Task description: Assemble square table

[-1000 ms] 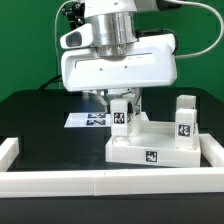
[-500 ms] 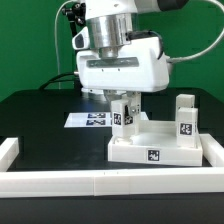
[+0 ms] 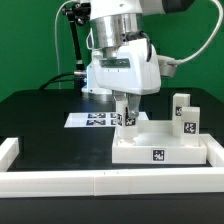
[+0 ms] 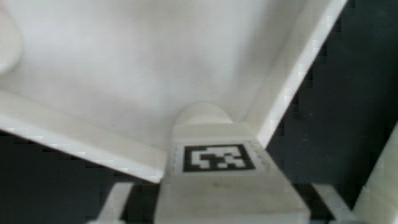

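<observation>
Exterior view first: the gripper (image 3: 126, 108) hangs straight down from the big white arm head and its jaws are pinched on a short white tagged leg (image 3: 125, 115), holding it upright over the front corner of the square tabletop (image 3: 160, 150) on the exterior view's left. The leg's lower end sits right at that corner, though I can't tell from here whether it's seated in the socket or just touching. The wrist view backs up the grip: the leg (image 4: 215, 150) fills the middle with its black tag facing the camera, a finger (image 4: 121, 203) tight against each side, and the pale inner surface and raised rim of the tabletop (image 4: 160, 70) spread out beyond it.

Moving outward, a second leg (image 3: 184, 113) stands upright on the tabletop's back corner on the exterior view's right, well apart from the held one. The tabletop has a tag on its front wall and lies on the black table (image 3: 40, 125). Just behind the gripper lies the marker board (image 3: 88, 119), flat on the table. A long white border rail (image 3: 70, 182) runs along the front edge, just beside the tabletop.
</observation>
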`<state>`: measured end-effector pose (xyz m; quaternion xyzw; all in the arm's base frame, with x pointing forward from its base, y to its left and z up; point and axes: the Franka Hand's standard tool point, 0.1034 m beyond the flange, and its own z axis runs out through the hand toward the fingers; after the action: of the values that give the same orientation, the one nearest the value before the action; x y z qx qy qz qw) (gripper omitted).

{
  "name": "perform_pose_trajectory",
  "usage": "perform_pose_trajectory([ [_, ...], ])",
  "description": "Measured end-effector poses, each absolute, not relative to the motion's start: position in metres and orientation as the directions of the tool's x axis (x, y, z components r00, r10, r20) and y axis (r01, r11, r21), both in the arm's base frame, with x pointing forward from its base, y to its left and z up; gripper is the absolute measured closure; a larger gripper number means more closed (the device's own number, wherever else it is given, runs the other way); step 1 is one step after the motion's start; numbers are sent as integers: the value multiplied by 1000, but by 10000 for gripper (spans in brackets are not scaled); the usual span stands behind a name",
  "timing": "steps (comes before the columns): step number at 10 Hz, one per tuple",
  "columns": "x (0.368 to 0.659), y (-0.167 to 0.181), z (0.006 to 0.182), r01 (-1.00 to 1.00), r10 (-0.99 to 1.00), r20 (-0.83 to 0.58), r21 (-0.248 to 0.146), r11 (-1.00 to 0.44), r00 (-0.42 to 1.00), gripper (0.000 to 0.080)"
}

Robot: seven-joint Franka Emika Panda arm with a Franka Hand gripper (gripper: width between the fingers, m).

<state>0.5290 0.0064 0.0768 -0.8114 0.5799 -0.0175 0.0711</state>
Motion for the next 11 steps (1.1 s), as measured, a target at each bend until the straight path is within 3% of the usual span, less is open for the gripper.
perform_pose_trajectory([
  [1, 529, 7, 77, -931, -936, -51, -136, -339, 348, 479],
  [2, 529, 6, 77, -917, -922, -46, -138, -375, 384, 270],
  [3, 528, 6, 77, -902, -907, -46, -135, -410, 419, 188],
  [4, 528, 6, 76, -885, -890, -40, -136, -445, 453, 188],
  [5, 528, 5, 76, -779, -786, -8, -132, -612, 619, 156],
  [8, 528, 10, 78, -524, -530, 41, -100, -846, 847, 150],
  [11, 528, 8, 77, -329, -335, 63, -85, -940, 940, 150],
])
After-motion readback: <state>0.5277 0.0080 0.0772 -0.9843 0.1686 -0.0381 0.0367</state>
